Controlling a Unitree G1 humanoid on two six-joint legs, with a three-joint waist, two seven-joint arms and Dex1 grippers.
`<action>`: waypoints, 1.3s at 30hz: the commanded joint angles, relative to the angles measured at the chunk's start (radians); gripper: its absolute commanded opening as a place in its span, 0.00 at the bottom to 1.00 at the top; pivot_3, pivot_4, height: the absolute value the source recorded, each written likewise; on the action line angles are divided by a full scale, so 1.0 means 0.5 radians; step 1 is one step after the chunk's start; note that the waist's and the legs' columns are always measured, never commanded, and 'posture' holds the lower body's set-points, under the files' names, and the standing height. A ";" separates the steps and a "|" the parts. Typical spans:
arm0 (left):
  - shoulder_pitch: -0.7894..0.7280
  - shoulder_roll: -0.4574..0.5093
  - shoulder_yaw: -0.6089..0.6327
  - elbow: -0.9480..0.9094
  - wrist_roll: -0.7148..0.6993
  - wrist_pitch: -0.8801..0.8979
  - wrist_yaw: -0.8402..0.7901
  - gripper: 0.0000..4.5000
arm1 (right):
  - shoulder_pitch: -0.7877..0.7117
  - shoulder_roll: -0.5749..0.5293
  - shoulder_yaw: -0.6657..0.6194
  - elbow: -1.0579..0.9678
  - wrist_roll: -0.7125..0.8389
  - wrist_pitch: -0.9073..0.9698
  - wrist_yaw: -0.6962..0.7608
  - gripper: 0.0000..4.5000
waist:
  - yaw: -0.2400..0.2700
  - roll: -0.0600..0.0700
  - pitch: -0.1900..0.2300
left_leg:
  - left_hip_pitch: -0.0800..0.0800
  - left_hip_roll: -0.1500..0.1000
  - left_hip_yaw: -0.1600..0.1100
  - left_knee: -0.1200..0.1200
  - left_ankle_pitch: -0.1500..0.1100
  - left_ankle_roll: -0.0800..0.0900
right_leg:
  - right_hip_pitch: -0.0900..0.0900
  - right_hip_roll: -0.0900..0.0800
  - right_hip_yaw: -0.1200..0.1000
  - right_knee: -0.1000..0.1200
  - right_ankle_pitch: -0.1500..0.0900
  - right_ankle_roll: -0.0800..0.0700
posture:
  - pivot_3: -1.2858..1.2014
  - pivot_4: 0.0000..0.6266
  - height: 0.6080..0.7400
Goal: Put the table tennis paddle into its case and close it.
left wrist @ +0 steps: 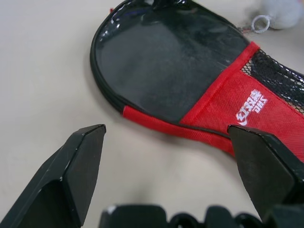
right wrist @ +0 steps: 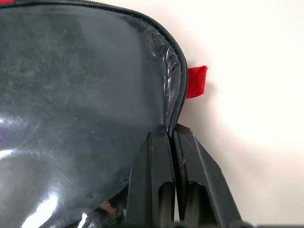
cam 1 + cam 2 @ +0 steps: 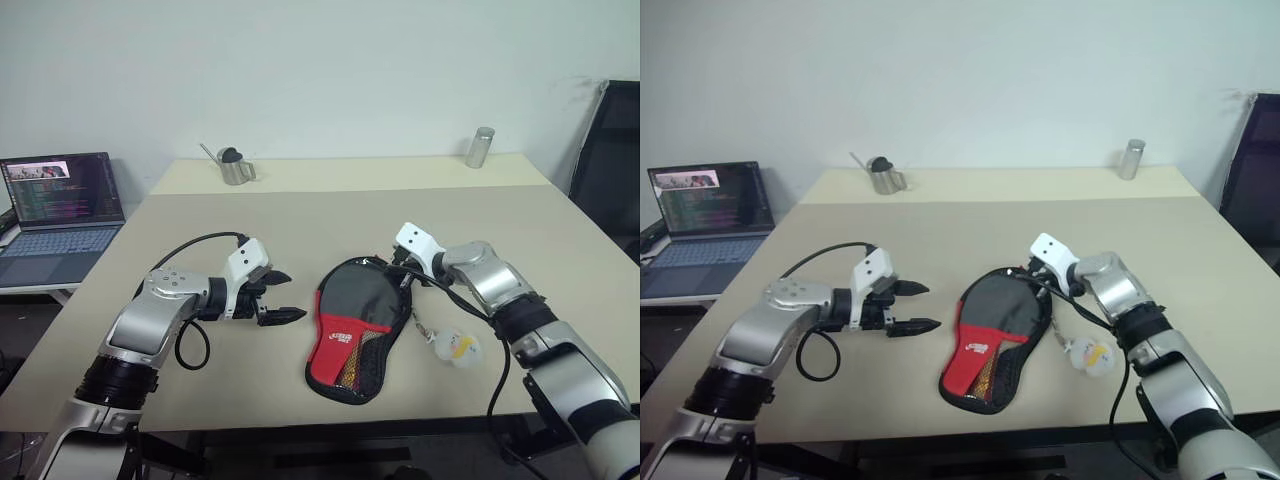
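Standing by the table, I see the case lying flat on it between the two arms, its round black end away from the robot and its red part with the white logo and the mesh toward the near edge. The table tennis paddle I cannot see as a separate thing; something pale and reddish shows behind the mesh, so I judge it is already inside. The right gripper has its two fingers pressed together on the rim of the round end, beside a small red tab. The left gripper hovers just beside the other side of the case, fingers spread wide, holding nothing. A small plush charm lies on the table near the right arm. I think the closing step is in hand now. The next move probably calls for pulling along the zipper edge while the left gripper comes down to keep the case from sliding.
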 commanded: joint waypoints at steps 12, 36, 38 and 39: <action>0.056 0.030 0.065 -0.137 -0.024 0.016 0.070 1.00 | -0.432 0.297 0.032 0.906 -0.426 -1.003 0.010 0.01 | -0.027 0.001 0.001 | -0.001 0.001 0.001 -0.002 -0.002 -0.002 | -0.004 0.001 0.002 0.001 -0.001 -0.001 | 0.52 0.24 1.00; -0.174 -0.164 -0.105 0.051 0.039 -0.127 0.003 1.00 | -0.548 0.353 -0.191 1.009 -0.478 -0.906 -0.189 0.84 | -0.042 0.003 0.002 | -0.001 0.001 0.000 -0.002 -0.002 -0.003 | -0.004 0.001 0.003 0.002 -0.001 -0.001 | 0.52 0.24 1.00; -0.246 -0.251 -0.122 0.123 0.028 -0.171 -0.010 1.00 | -0.578 0.267 -0.297 0.883 -0.372 -0.766 -0.073 0.91 | -0.041 0.004 0.003 | -0.001 0.001 0.000 -0.002 -0.002 -0.003 | -0.004 0.001 0.003 0.002 -0.001 -0.001 | 0.52 0.24 1.00; -0.272 -0.285 -0.127 0.153 0.025 -0.188 -0.018 1.00 | -0.581 0.233 -0.337 0.818 -0.336 -0.703 -0.022 0.91 | -0.033 0.006 0.004 | -0.001 0.000 -0.001 -0.001 -0.002 -0.003 | -0.003 0.001 0.002 0.002 -0.001 -0.001 | 0.52 0.24 1.00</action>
